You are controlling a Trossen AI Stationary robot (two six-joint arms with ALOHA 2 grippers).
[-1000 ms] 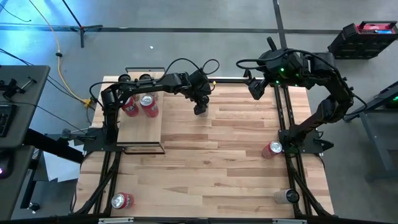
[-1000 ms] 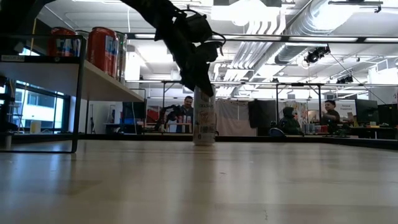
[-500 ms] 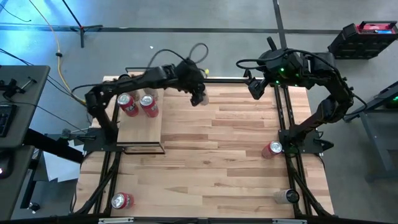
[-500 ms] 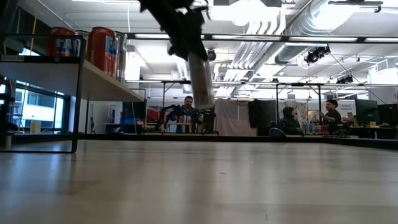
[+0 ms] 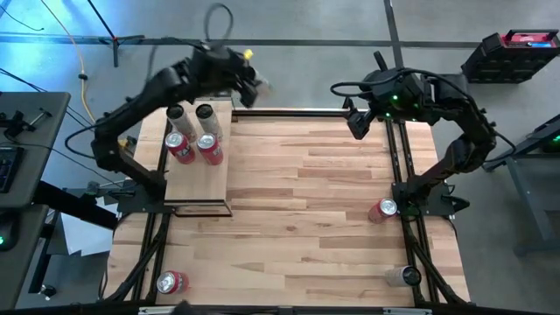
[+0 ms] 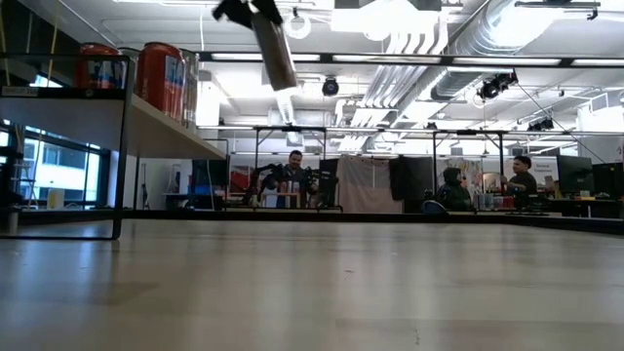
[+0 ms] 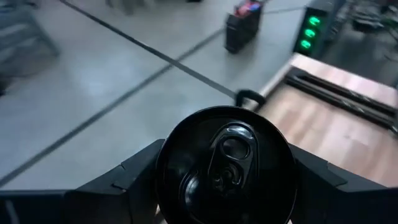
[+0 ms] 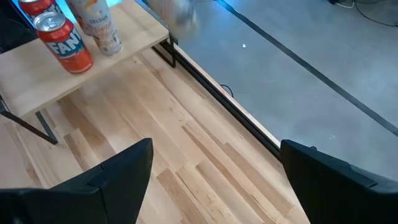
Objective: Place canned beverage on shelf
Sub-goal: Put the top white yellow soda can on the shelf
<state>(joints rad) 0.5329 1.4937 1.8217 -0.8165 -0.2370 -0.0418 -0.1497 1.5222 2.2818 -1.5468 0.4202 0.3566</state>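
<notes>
1. The can (image 7: pixel 224 165) is pinched in the left claw (image 7: pixel 225 186), its dark top and pull tab facing the wrist camera with a finger on either side. In the overhead view the can (image 5: pixel 259 86) is raised and sits past the far end of the shelf (image 5: pixel 184 179), just beyond the far edge of the desk (image 5: pixel 332 210); from desk height it (image 6: pixel 275 49) hangs tilted, high above the shelf board's level.
2. Judged from that height and position, the can is being carried up and around so it can come down onto the shelf without knocking what already stands there.
3. On the shelf, two red cans (image 5: pixel 194 147) stand side by side, with two pale cans (image 5: pixel 191 115) just behind them toward the far end. The near half of the board is bare, but the can looks bound for the far end, behind the pale cans.
4. Well away from the shelf, the right claw (image 8: pixel 211 180) hangs spread and holds nothing, waiting over the far right corner of the desk.
5. Farther still from the shelf, a red can (image 5: pixel 382 209) and a pale can (image 5: pixel 404 276) stand along the desk's right edge, and another red can (image 5: pixel 171 283) at the near left corner, probably waiting their turn.
</notes>
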